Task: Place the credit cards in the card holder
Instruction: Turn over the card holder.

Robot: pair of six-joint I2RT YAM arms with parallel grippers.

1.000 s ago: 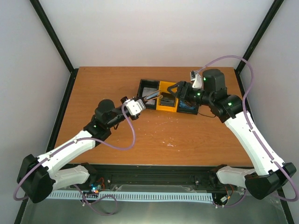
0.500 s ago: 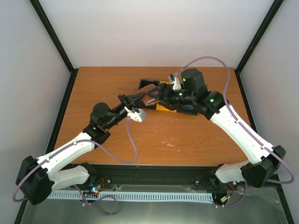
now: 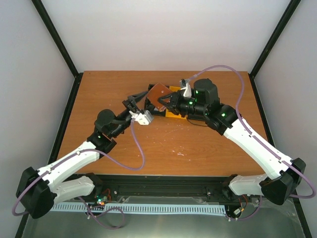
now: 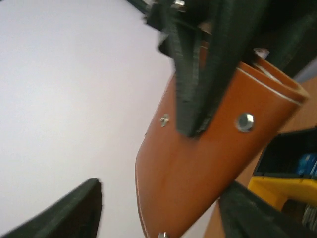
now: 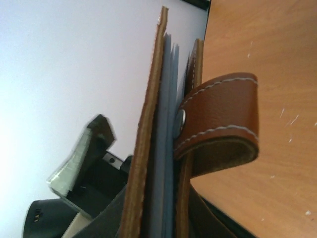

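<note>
Up over the black-and-yellow tray (image 3: 173,114), the right jaws pinch the brown card holder (image 3: 159,92) in the air, the left jaws stand open beside it, and I think next they must spread it open so a card can go in.

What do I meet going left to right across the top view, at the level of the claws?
left claw → card holder → right arm's wrist
</note>
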